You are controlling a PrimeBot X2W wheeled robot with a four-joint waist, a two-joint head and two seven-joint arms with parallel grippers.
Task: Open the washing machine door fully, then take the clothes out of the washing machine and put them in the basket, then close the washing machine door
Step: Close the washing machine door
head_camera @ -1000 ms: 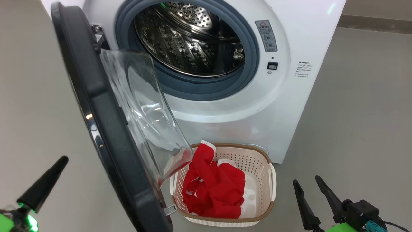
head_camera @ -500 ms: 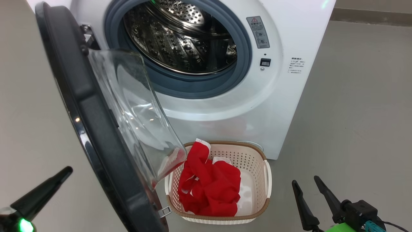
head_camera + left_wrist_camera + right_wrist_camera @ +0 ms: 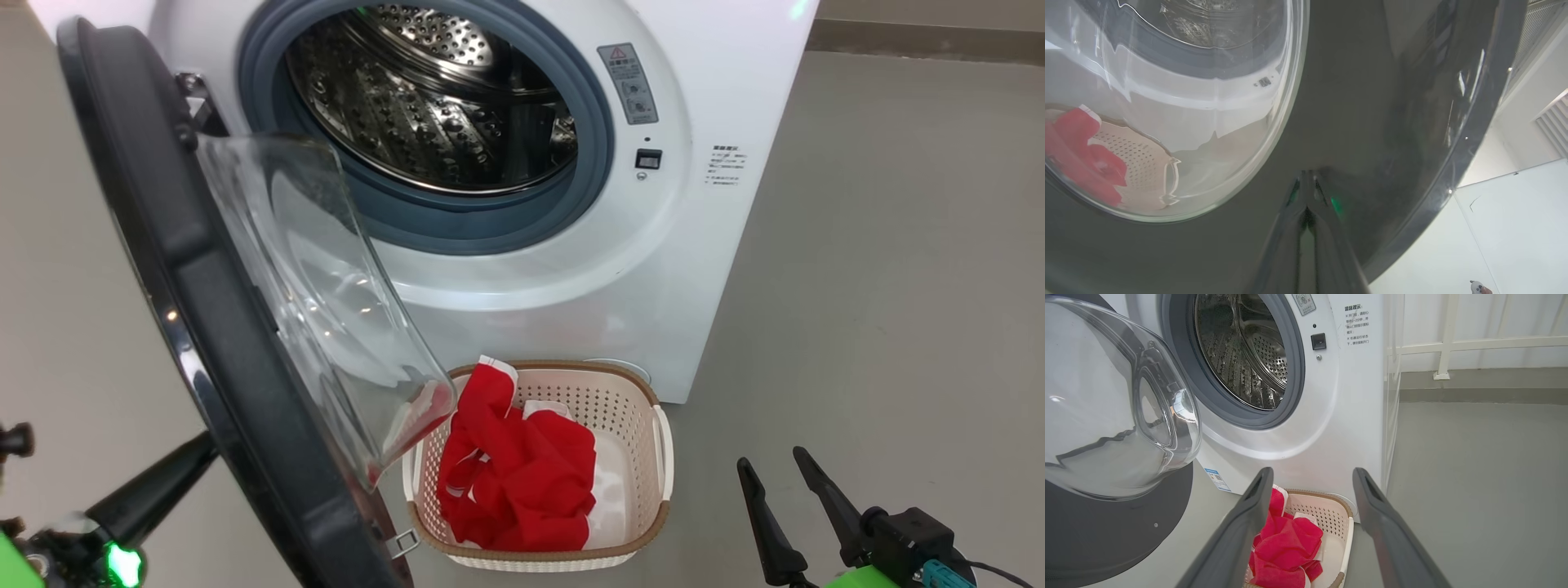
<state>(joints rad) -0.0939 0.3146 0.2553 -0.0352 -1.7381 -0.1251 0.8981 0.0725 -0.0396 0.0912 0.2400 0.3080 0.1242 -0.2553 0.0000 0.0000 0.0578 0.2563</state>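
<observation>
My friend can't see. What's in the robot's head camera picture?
A white washing machine stands with its black-rimmed door swung open and its drum looking empty. Red clothes lie in a cream basket before it. The left end effector is shut beside the door; the right end effector is open.

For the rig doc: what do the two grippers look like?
The left gripper and right gripper each have two long, dark, tapered fingers on a bright green body. The left carries a lit green lamp; the right has a black block, a teal connector and a thin black cable.
</observation>
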